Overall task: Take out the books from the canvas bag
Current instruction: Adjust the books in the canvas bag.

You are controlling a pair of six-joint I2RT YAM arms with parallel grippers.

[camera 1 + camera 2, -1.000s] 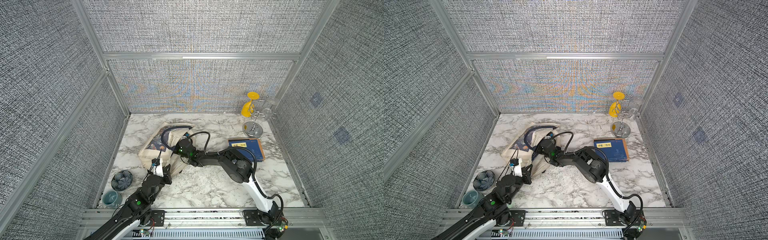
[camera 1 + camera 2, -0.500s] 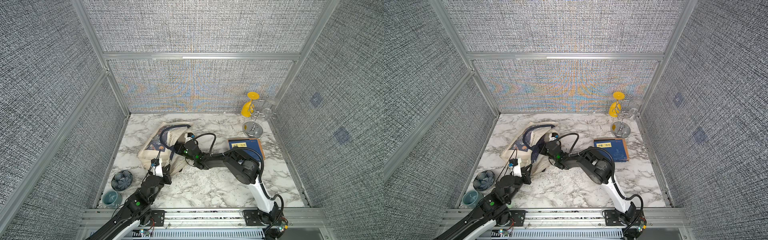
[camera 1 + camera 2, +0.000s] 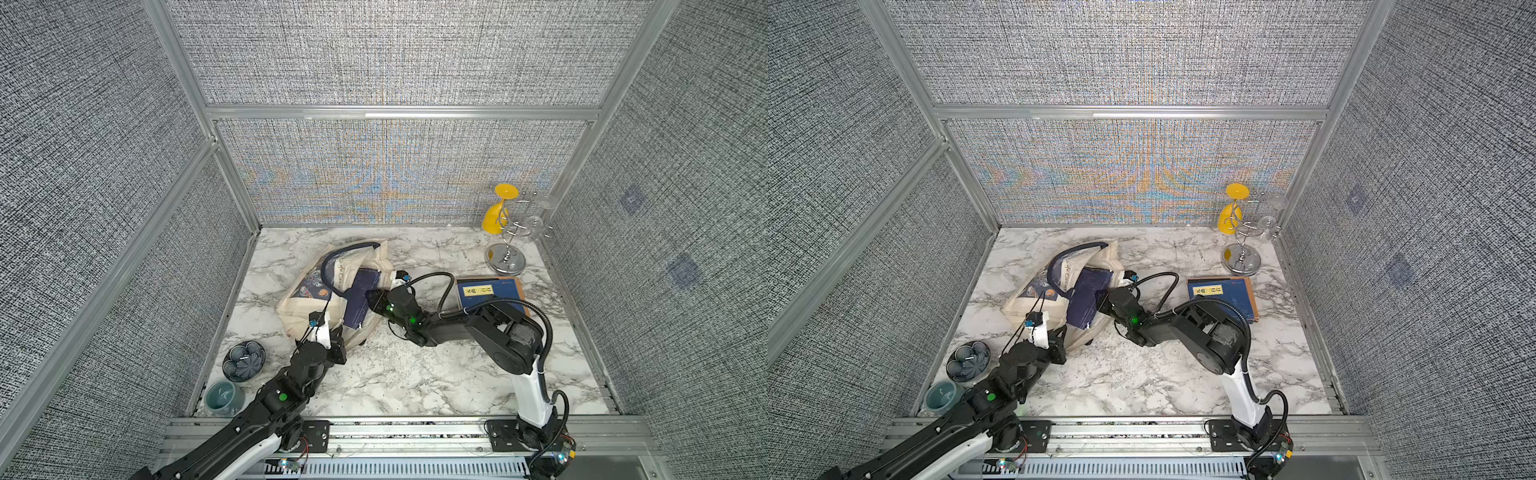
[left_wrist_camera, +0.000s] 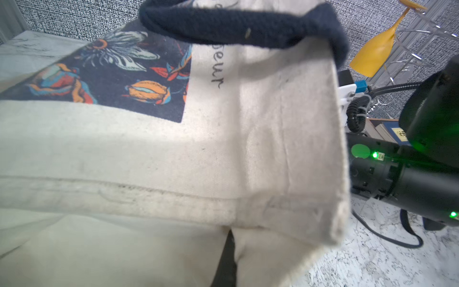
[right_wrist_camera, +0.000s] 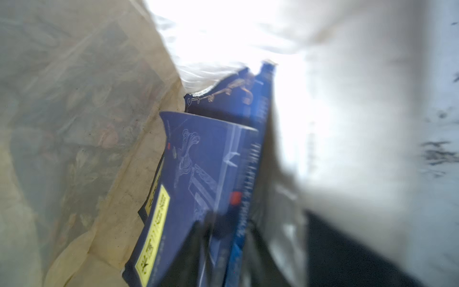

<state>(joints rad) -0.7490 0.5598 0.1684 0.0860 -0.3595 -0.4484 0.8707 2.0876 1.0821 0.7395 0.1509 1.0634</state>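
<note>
Snagging risk: books catch the bag mouth, dragging it. Left jaws clamp the bag's near edge; right jaws' state I cannot tell.

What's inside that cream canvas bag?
Dark blue books with yellow labels show inside the canvas bag, one visible at its open mouth. The cloth hides how many more lie deeper.

Cream canvas bag lies slumped, navy books protruding from its mouth; another book lies flat apart.
</note>
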